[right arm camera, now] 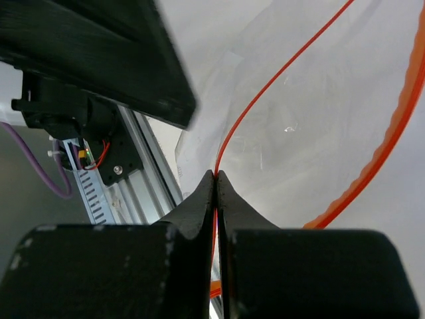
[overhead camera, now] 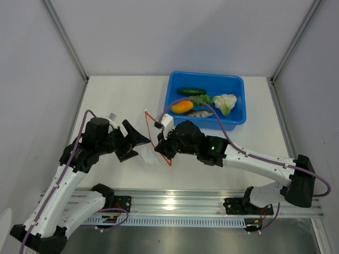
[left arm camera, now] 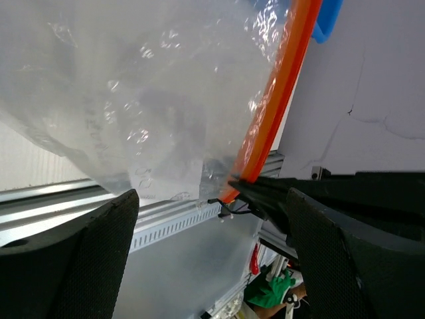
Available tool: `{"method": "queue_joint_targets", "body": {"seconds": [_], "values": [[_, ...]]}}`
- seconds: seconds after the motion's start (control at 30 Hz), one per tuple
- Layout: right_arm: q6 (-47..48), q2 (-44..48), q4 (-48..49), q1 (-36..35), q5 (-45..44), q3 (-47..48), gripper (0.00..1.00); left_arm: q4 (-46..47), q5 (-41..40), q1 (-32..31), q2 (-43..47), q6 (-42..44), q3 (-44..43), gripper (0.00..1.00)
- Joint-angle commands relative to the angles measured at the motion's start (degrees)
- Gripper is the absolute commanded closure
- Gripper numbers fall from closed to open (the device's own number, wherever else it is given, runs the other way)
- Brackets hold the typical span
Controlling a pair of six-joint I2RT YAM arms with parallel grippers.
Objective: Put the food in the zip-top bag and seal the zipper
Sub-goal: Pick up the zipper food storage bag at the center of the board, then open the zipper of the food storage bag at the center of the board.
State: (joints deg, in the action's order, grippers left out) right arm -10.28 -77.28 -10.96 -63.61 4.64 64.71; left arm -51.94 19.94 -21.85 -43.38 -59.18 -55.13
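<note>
Barely traceable from overhead: clear crinkly zip-top bag (overhead camera: 150, 156), lying between both end effectors. Right end effector (right arm camera: 216, 178) clenched on thin orange-red zipper strip (right arm camera: 265, 90); left end effector (left arm camera: 212, 226) released, spread wide, bag film just ahead. Small toy produce (overhead camera: 204, 99) in blue plastic bin (overhead camera: 229, 84), well beyond the right end effector.

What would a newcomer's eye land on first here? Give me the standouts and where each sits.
The orange-red zipper catches the eye mid-scene, pinched in the shut right gripper, with the crinkly clear zip-top bag spread between the two arms. The left gripper stands open right beside the bag. Behind them, a bright blue bin holds the food: cucumber, mango and cauliflower.
</note>
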Motion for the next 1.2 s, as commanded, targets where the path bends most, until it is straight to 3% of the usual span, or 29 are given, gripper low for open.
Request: {"method": "queue_joint_targets", "body": {"seconds": [0.0, 0.27, 0.4, 0.53, 0.8, 1.0, 1.1, 1.17], "values": [[4.31, -2.0, -3.45, -3.26, -4.46, 4.28, 1.0, 2.02, -1.04, -2.41, -1.89, -5.59, -0.51, 0.07], [5.45, -4.73, -3.89, -8.98, -9.38, 5.95, 1.0, 2.73, -6.31, -5.93, -3.47, -8.06, 1.34, 0.07], [5.45, -4.11, -3.63, -10.21, -11.85, 6.13, 1.0, 1.76, -8.6, -6.37, -3.21, -7.88, 2.22, 0.12], [5.19, -3.76, -3.89, -10.39, -14.48, 6.13, 1.0, 1.93, -10.01, -6.81, -1.89, -7.45, 3.37, 0.26], [4.48, -3.23, -3.01, -10.65, -12.2, 6.57, 1.0, 2.19, -11.33, -7.6, -1.97, -5.42, 3.46, 0.39], [3.96, -3.59, -3.72, -10.74, -10.54, 8.68, 1.0, 8.51, -10.63, -8.82, -2.86, -2.35, 4.5, 0.51], [2.99, -3.58, -3.45, -10.65, -9.83, 8.94, 1.0, 12.04, -10.45, -9.09, -1.89, -0.85, 5.65, 0.63], [2.55, -4.02, -3.98, -10.48, -9.66, 9.29, 1.0, 13.0, -10.45, -9.09, -1.98, 0.38, 5.65, 0.76]]}}
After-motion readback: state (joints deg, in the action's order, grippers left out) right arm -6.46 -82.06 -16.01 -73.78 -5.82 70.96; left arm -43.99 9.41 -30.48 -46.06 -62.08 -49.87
